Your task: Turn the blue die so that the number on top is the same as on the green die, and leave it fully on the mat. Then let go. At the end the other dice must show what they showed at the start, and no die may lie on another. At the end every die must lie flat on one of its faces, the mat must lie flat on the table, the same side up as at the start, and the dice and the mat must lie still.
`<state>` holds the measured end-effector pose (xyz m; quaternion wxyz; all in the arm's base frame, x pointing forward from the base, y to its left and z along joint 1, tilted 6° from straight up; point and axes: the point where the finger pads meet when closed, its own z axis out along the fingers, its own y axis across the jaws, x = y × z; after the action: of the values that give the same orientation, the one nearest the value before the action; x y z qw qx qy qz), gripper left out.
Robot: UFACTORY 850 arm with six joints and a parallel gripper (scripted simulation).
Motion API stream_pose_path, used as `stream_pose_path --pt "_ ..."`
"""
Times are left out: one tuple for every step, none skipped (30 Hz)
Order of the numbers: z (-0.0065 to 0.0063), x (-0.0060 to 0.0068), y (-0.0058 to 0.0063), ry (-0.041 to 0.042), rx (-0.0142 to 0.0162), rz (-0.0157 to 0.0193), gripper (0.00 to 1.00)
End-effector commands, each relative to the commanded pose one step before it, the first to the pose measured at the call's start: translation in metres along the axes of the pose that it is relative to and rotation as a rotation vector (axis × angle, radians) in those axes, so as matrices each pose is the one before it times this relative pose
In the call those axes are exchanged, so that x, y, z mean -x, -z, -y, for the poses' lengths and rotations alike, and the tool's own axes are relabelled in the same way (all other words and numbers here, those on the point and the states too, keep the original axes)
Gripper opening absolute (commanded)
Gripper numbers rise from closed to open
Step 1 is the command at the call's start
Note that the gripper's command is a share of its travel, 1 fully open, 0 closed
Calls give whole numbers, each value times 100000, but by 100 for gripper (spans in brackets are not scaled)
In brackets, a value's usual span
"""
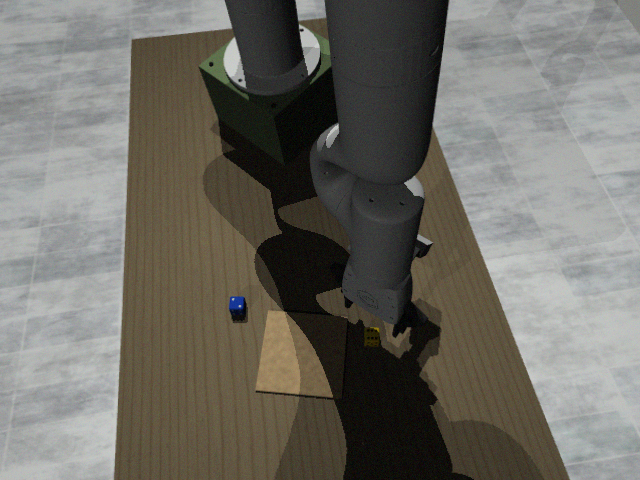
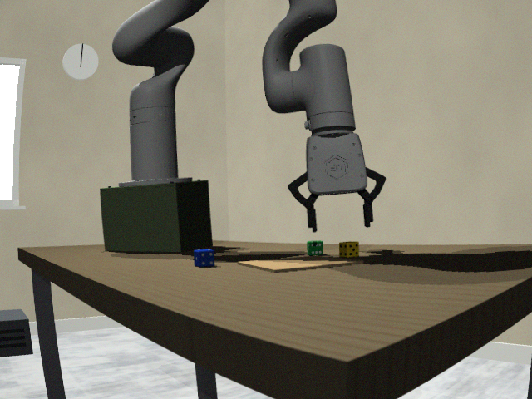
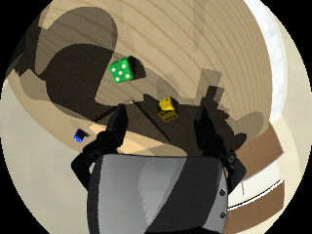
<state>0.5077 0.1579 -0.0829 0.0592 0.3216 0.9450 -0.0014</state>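
The blue die [image 1: 237, 305] [image 2: 204, 258] [image 3: 78, 136] lies flat on the table, off the mat to its left in the top view. Its top seems to show two pips. The green die [image 2: 314, 248] [image 3: 121, 70] shows five pips on the face towards the wrist camera; the arm hides it in the top view. The tan mat [image 1: 278, 351] [image 2: 274, 265] [image 3: 128, 144] lies flat, partly in shadow. My gripper [image 1: 373, 318] [image 2: 340, 227] [image 3: 161, 113] is open and empty, above the table near the green and yellow dice, away from the blue die.
The yellow die [image 1: 371, 336] [image 2: 348, 249] [image 3: 168, 109] lies just off the mat's right edge in the top view, close to the green die. The arm's green base block [image 1: 248, 118] [image 2: 141, 219] stands at the back of the table. The arm's shadow covers part of the mat.
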Motion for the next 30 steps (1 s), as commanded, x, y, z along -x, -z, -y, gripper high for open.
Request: stream_pose_path --pt "-903 -223 15 99 -4662 -1756 100" --pt "-158 -61 0 0 0 2 100" --pt "-144 -56 0 0 0 1 100" --pt "-127 -50 0 0 0 -2 100" --pt "-112 -44 0 0 0 -1 100" --pt "-101 -38 0 0 0 2 100" --pt "-85 -33 0 0 0 1 100" --pt "-70 -27 0 0 0 0 100" --pt "-56 -22 0 0 0 -1 100" --pt "-43 -17 0 0 0 -1 100" --pt "-32 -13 0 0 0 -1 100" --pt "-22 -9 0 0 0 -1 100" --pt "-14 -5 0 0 0 0 100" --pt "-7 -3 0 0 0 0 100" --pt "-3 -1 0 0 0 0 100" --pt "0 0 0 0 0 0 100" --pt "0 0 0 0 0 0 100" --pt "0 0 0 0 0 0 100" --pt "0 0 0 0 0 0 100" --pt "0 0 0 0 0 0 100" --pt "0 0 0 0 0 0 100" --pt "0 0 0 0 0 0 100" --pt "0 0 0 0 0 0 100" --pt "0 0 0 0 0 0 100" --pt "0 0 0 0 0 0 100" --pt "0 0 0 0 0 0 100" --pt "0 0 0 0 0 0 100" --pt "0 0 0 0 0 0 100" --pt "0 0 0 0 0 0 100" --pt "0 0 0 0 0 0 100"
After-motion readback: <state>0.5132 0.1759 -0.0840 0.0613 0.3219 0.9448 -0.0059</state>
